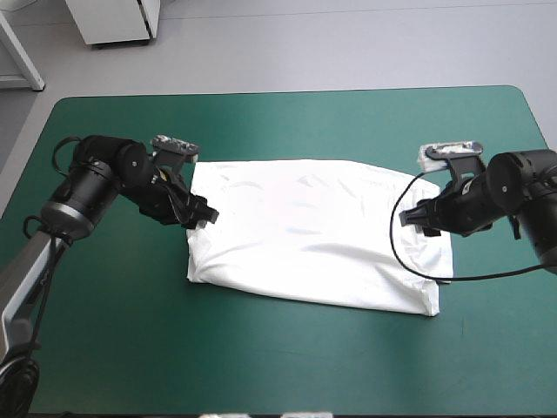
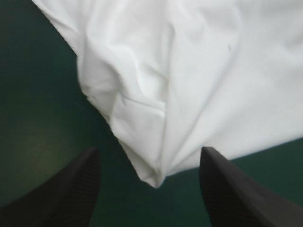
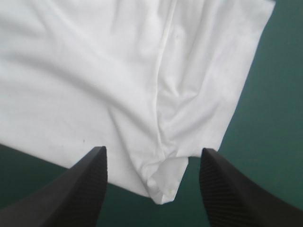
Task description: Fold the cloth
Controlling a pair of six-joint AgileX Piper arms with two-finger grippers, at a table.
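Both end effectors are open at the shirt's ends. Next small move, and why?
Probably ease both forward and shut them on the T-shirt: the left end effector and the right end effector stand open, each framing an ungrasped cloth corner.

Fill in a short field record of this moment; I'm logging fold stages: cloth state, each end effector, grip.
T-shirt: white, spread flat on the teal-green table
left end effector: open, high above the shirt's left edge, nothing between its fingers
right end effector: open, high above the shirt's right edge, nothing between its fingers
grip: neither clamps the cloth
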